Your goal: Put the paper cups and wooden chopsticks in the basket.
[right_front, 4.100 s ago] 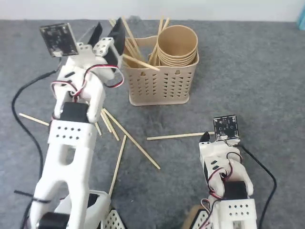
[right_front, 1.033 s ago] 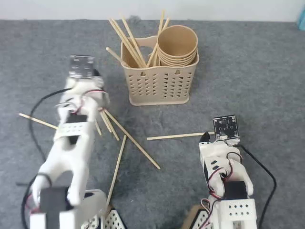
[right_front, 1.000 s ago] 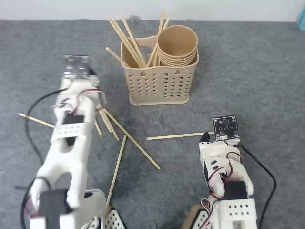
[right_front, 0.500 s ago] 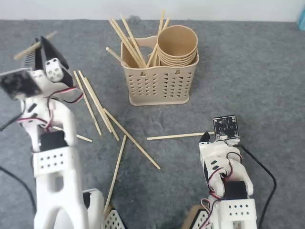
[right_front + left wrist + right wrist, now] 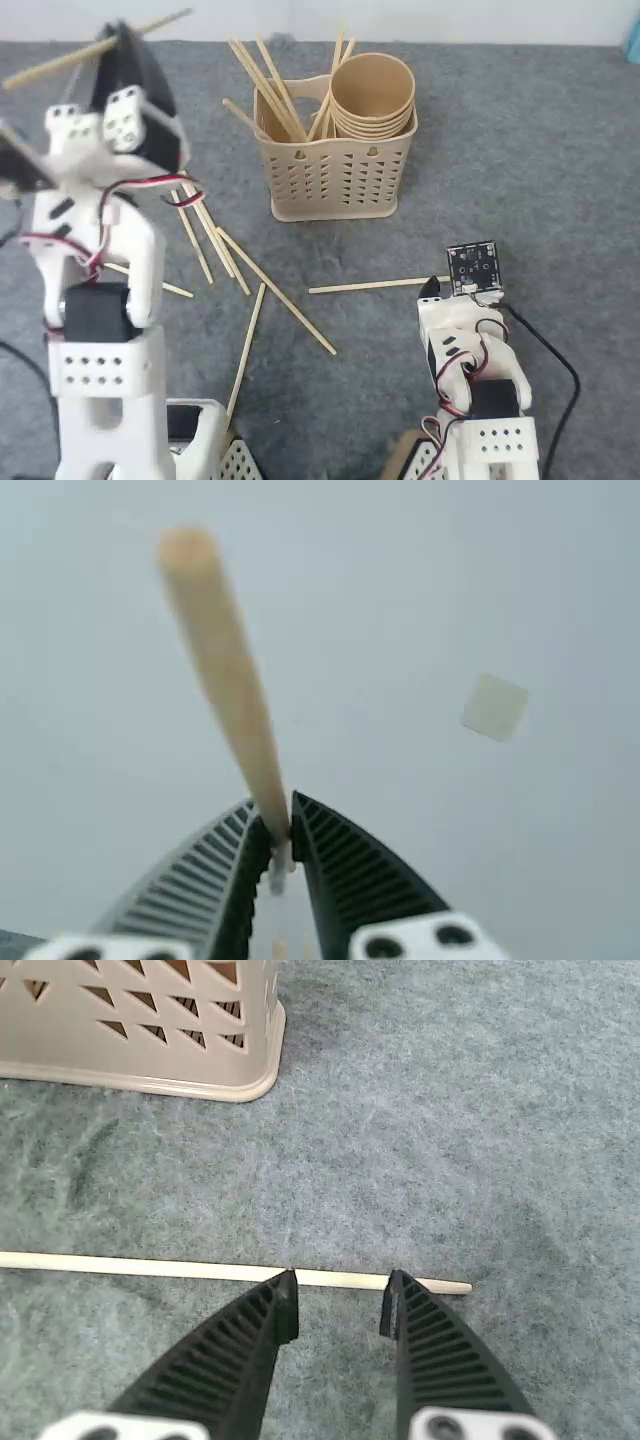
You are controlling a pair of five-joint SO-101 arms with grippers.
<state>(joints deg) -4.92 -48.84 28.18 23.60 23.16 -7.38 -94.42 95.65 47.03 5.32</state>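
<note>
**Left arm holds one chopstick aloft; basket already half filled**

A grey mat (image 5: 540, 150) covers the table. On the left, the left gripper (image 5: 118, 42) is high above it, fingers pinching a single chopstick (image 5: 90, 52) near its middle. The stick hangs crosswise, probably so it clears the rim on the way to the basket.

The beige slotted basket (image 5: 335, 185) stands at the far middle. A stack of paper cups (image 5: 372, 90) fills its right side, and several chopsticks (image 5: 270, 85) lean in its left side.

The right gripper (image 5: 338, 1305) rests low on the near right. Its fingers are spread, with the tips at a lone chopstick (image 5: 150, 1268) lying flat, seemingly poised to close on it.

More loose chopsticks (image 5: 275, 292) are scattered on the mat between the arms, yet to be gathered.
</note>
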